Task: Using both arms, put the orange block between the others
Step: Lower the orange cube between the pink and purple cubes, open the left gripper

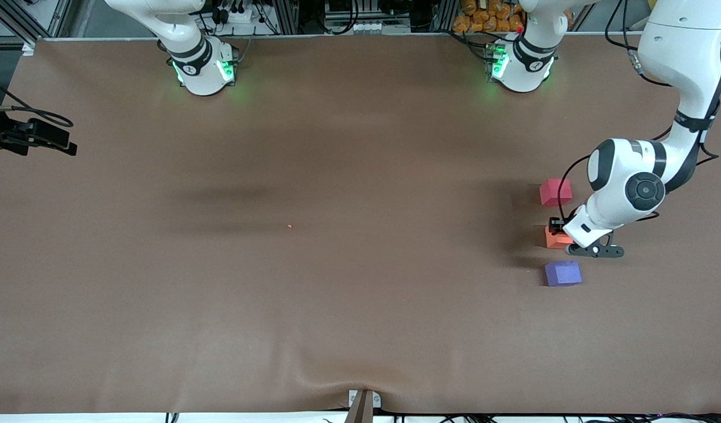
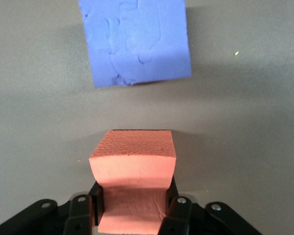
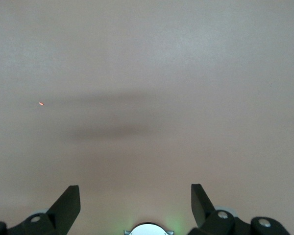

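Observation:
The orange block is low at the table surface, in line between the pinkish-red cube and the purple cube. My left gripper is shut on the orange block, and its black fingers squeeze the block's sides inward. I cannot tell whether the block touches the table. The red cube is out of the left wrist view. My right gripper is open over bare brown table, with nothing between its fingers. It is at the left edge of the front view.
A tiny orange speck lies mid-table. A black device juts in at the right arm's end. The brown cloth bulges in a fold at the edge nearest the front camera. Green-lit arm bases stand along the farthest edge.

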